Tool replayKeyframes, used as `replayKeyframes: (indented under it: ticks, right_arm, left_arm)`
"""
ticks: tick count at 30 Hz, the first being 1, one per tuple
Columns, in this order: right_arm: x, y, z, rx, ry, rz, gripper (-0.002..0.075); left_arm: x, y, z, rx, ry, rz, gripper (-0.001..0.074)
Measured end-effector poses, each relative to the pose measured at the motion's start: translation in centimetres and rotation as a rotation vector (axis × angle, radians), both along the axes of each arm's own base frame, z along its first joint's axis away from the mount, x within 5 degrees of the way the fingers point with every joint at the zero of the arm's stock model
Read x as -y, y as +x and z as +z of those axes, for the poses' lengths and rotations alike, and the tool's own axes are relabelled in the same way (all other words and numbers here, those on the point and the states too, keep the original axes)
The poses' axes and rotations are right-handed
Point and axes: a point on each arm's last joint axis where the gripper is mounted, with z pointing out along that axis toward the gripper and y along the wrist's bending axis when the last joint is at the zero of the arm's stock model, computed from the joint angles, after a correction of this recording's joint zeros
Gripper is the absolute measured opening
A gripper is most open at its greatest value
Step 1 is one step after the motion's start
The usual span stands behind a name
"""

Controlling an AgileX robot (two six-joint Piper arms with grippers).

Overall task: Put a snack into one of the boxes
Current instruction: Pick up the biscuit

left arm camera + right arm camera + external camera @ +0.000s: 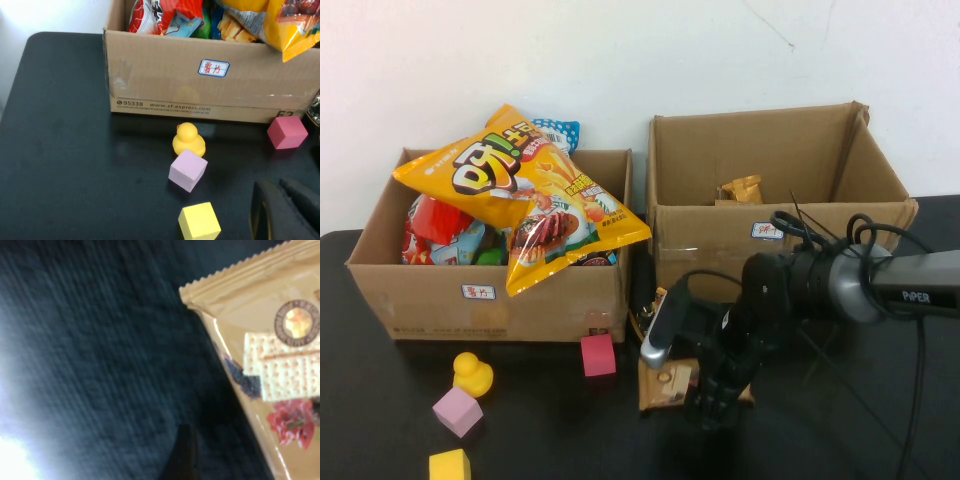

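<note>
Right claw (712, 392) open over cracker packet (670, 383)

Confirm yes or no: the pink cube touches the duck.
No: in the left wrist view the pink cube sits apart from the duck.

"95338 www.sf-express.com" on left box (165, 105)

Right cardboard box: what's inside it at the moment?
One tan snack packet shows against the back wall of the right cardboard box. The front wall hides the floor, so anything else inside cannot be seen.
</note>
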Motion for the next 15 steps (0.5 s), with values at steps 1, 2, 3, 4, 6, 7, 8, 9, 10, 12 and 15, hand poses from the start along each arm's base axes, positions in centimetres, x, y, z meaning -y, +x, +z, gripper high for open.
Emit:
replayKeyframes:
  ticks: [1, 2, 3, 4, 6, 7, 8, 9, 10, 12, 15]
  right_arm:
    - [-0.2, -0.3, 0.1, -0.02, 0.002, 0.005, 0.0608]
    - [-0.3, -0.5, 0.3, -0.03, 0.004, 0.01, 0.0608]
    - [-0.4, -0.7, 0.5, -0.041, 0.005, 0.016, 0.0608]
    - [-0.6, -1.1, 0.6, -0.056, 0.001, 0.025, 0.0608]
    - [-0.9, -1.5, 1.0, -0.066, 0.001, 0.04, 0.0608]
    - [-1.0, -1.7, 1.2, -0.062, 0.001, 0.053, 0.0608]
    - [-1.1, -1.9, 1.5, -0.052, 0.005, 0.065, 0.0608]
    - [-1.2, -1.8, 1.9, -0.032, 0.011, 0.076, 0.0608]
    - [-1.4, -1.7, 2.3, -0.008, 0.023, 0.08, 0.0608]
    - [-1.6, -1.1, 3.1, 0.073, 0.055, 0.069, 0.0608]
    - [-1.7, -0.8, 2.8, 0.103, 0.06, 0.075, 0.0607]
  left_arm:
    - [0.0, 0.0, 0.0, 0.0, 0.0, 0.0, -0.0001]
    - [0.0, 0.0, 0.0, 0.0, 0.0, 0.0, -0.0001]
    - [0.0, 0.0, 0.0, 0.0, 0.0, 0.0, -0.0001]
    - [0.0, 0.0, 0.0, 0.0, 0.0, 0.0, -0.0001]
    - [0.0, 0.0, 0.0, 0.0, 0.0, 0.0, -0.0001]
    - [0.0, 0.0, 0.0, 0.0, 0.0, 0.0, -0.0001]
    - [0.0, 0.0, 0.0, 0.0, 0.0, -0.001, -0.0001]
    - [0.0, 0.0, 0.0, 0.0, 0.0, -0.001, -0.0001]
    - [0.0, 0.0, 0.0, 0.0, 0.0, -0.001, -0.0001]
    - [0.0, 0.0, 0.0, 0.0, 0.0, -0.001, -0.0001]
    - [0.0, 0.0, 0.0, 0.0, 0.0, -0.001, -0.0001]
